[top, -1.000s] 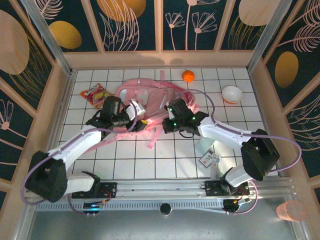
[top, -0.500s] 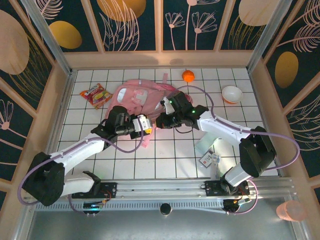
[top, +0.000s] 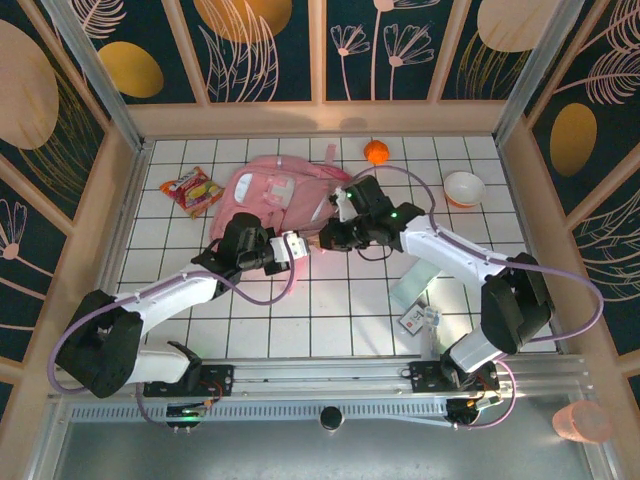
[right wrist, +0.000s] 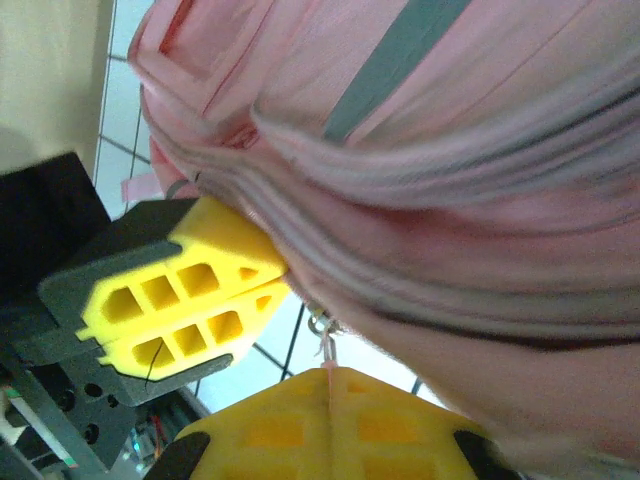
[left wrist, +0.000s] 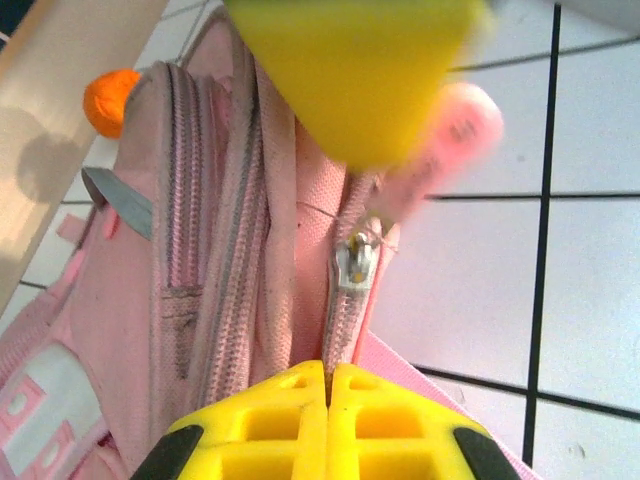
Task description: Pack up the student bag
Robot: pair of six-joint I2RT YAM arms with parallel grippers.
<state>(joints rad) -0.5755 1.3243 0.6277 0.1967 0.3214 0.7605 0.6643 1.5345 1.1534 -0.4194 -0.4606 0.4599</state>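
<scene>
The student bag (top: pixel 272 188) is a pink backpack lying at the back middle of the tiled table. At its near edge, my left gripper (top: pixel 303 247) and right gripper (top: pixel 326 238) meet close together. In the left wrist view my left gripper (left wrist: pixel 328 376) is shut on the pink zipper edge of the bag (left wrist: pixel 215 260), just below the metal zipper slider (left wrist: pixel 355 262). In the right wrist view my right gripper (right wrist: pixel 329 377) is shut on the thin pink zipper pull hanging under the bag (right wrist: pixel 450 150), with the left gripper's yellow fingers (right wrist: pixel 190 300) beside it.
A red snack packet (top: pixel 190 190) lies left of the bag. An orange ball (top: pixel 376 151) sits behind it and a white bowl (top: pixel 464 187) at the back right. A pale flat item (top: pixel 410 292) and a small card (top: pixel 415 318) lie near the right arm. Wooden walls enclose the table.
My left gripper moved right to the bag's near edge and shut on the zipper edge. The right gripper, still shut, rose a little, and the bag bunched up toward the back.
</scene>
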